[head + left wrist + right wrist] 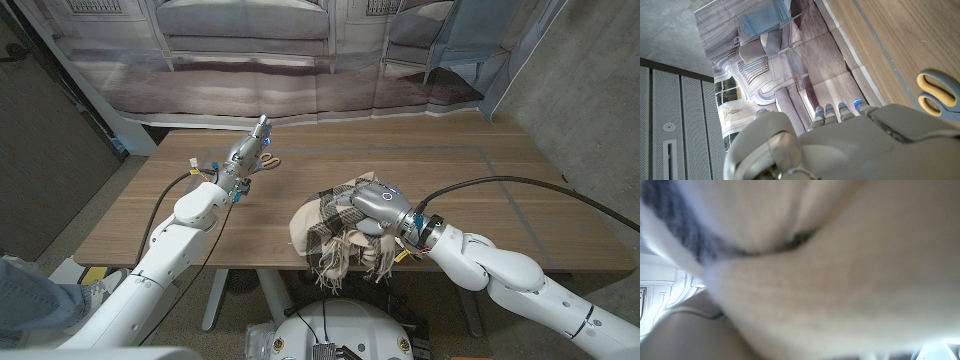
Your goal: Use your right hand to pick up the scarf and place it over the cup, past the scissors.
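The scarf (pixel 335 232) lies bunched at the near edge of the counter (pixel 460 190), its fringe hanging over that edge. The right hand (pixel 378 205) sits on top of the heap with its fingers sunk into the folds; it appears to grip the cloth, though the fingers themselves are hidden by fabric, and the right wrist view gives just blurred cream weave (pixel 840 280) pressed close to the lens. The heap runs roughly along the near edge, with the right hand on its right half.

The scissors (pixel 268 160) lie farther back and to the left, partly behind the left hand (pixel 250 152), which is raised over the counter with fingers straight and together, holding nothing. The handle loops (pixel 937 97) show just beside it in the left wrist view. No cup can be made out.

The carry would run away from the near edge, leftward and back. The raised left hand stands in that lane; the counter to the right and rear is open.
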`<state>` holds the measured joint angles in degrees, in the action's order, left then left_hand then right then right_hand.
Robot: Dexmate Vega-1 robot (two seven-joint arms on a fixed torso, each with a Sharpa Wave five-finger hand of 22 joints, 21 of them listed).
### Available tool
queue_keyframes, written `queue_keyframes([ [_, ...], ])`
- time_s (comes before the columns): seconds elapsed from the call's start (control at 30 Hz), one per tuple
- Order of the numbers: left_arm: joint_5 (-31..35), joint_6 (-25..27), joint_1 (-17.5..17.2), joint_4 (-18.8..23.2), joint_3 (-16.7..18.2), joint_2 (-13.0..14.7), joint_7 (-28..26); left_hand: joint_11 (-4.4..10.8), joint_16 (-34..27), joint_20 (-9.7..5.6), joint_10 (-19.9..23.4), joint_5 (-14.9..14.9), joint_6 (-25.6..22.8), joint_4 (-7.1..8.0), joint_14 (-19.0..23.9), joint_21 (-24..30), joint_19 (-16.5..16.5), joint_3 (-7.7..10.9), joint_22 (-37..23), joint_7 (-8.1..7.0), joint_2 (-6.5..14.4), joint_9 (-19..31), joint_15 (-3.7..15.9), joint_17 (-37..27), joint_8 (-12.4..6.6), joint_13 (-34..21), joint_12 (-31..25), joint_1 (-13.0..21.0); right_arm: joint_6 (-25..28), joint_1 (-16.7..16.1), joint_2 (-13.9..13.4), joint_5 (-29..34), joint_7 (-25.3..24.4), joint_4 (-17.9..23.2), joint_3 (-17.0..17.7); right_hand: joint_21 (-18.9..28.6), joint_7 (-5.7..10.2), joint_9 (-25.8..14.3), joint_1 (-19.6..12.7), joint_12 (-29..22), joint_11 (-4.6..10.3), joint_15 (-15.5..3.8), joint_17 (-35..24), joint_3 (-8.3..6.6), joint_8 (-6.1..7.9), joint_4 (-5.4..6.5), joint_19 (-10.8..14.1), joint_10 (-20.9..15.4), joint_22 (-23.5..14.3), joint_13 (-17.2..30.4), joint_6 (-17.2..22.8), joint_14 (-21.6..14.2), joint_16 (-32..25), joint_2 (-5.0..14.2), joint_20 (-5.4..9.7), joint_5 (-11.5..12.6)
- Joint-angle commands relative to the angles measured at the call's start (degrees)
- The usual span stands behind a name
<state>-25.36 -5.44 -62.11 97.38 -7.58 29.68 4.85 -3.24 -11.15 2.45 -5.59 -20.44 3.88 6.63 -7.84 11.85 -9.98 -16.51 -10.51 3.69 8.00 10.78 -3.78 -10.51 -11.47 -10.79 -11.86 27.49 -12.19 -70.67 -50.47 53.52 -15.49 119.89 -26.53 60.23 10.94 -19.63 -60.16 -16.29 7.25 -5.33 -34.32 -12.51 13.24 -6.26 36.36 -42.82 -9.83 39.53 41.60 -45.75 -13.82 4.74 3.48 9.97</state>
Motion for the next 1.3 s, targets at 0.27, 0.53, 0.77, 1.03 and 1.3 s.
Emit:
queue_keyframes([
  [0.27, 0.42, 1.12, 1.81, -0.80, -0.63, 0.02, 0.68, -0.27, 0.18, 0.26, 0.08, 0.01, -0.67, 0.11, 0.03, 0.02, -2.69, -0.29, -0.16, 0.00, 0.19, 0.12, -0.41, -0.15, -0.07, -0.16, 0.01, 0.71, -0.28, 0.05, -2.97, -2.84, 0.60, 1.00, 1.71, -4.37, -0.42, 0.12, 6.23, 2.38, -0.94, -5.44, 1.58, 0.13, -2.02, 3.82, -0.76, 5.19, 0.45, -0.83, -6.33, 5.50, 2.42, -3.39, 6.61, 0.32],
  [0.53, 0.38, 1.43, 3.02, -1.94, -1.13, -0.28, 1.34, -0.31, 0.18, 0.31, 0.09, 0.02, -0.65, 0.13, 0.02, 0.01, -2.72, -0.29, -0.16, -0.03, 0.21, 0.12, -0.38, -0.15, -0.05, -0.16, 0.01, 0.73, 0.09, -1.00, -3.75, -1.74, 0.39, 2.13, 2.26, -7.23, -0.44, 0.18, 8.01, 2.97, -1.22, -4.57, 2.18, 0.58, -2.15, 4.16, -2.54, 7.28, 0.41, -1.02, -8.61, 8.78, 3.10, -4.71, 4.50, 0.98],
  [0.77, 0.18, 0.98, 3.88, -3.37, -1.49, -0.86, 2.15, -0.30, 0.20, 0.30, 0.10, 0.03, -0.67, 0.14, 0.00, 0.01, -2.72, -0.30, -0.16, -0.02, 0.22, 0.12, -0.37, -0.15, -0.05, -0.16, 0.01, 0.74, 0.84, -2.28, -4.80, -1.43, 1.66, 3.79, 3.20, -11.32, -0.62, 0.41, 10.04, 4.15, -1.46, -3.30, 3.55, 1.21, -2.31, 4.42, -6.93, 10.85, 0.28, -2.04, -11.75, 14.22, 3.66, -6.25, -0.02, 1.83],
  [1.03, 0.31, 0.37, 4.23, -3.87, -1.54, -1.02, 2.54, -0.33, 0.19, 0.33, 0.11, 0.05, -0.69, 0.16, 0.03, -0.01, -2.78, -0.30, -0.16, -0.09, 0.24, 0.12, -0.33, -0.15, -0.04, -0.16, 0.01, 0.77, 1.44, -3.18, -5.01, -1.44, 3.00, 4.97, 3.83, -16.78, -0.64, 0.99, 12.43, 5.00, -2.45, -0.59, 6.17, 2.14, -2.46, 4.70, -12.25, 16.00, 0.18, -3.95, -15.98, 21.79, 3.85, -7.94, -4.35, 3.26],
  [1.3, 0.07, 0.28, 3.87, -3.85, -1.24, -0.98, 2.65, -0.28, 0.21, 0.38, 0.14, 0.07, -0.67, 0.18, -0.03, -0.01, -2.79, -0.30, -0.16, -0.05, 0.25, 0.12, -0.44, -0.15, -0.02, -0.16, 0.00, 0.79, 2.28, -3.85, -5.15, -1.04, 4.55, 6.20, 4.49, -20.11, -1.20, 1.65, 14.61, 5.36, -3.00, 0.73, 8.29, 3.30, -2.71, 5.18, -15.24, 20.23, 0.06, -5.48, -19.75, 27.02, 3.93, -9.27, -6.84, 4.63],
])
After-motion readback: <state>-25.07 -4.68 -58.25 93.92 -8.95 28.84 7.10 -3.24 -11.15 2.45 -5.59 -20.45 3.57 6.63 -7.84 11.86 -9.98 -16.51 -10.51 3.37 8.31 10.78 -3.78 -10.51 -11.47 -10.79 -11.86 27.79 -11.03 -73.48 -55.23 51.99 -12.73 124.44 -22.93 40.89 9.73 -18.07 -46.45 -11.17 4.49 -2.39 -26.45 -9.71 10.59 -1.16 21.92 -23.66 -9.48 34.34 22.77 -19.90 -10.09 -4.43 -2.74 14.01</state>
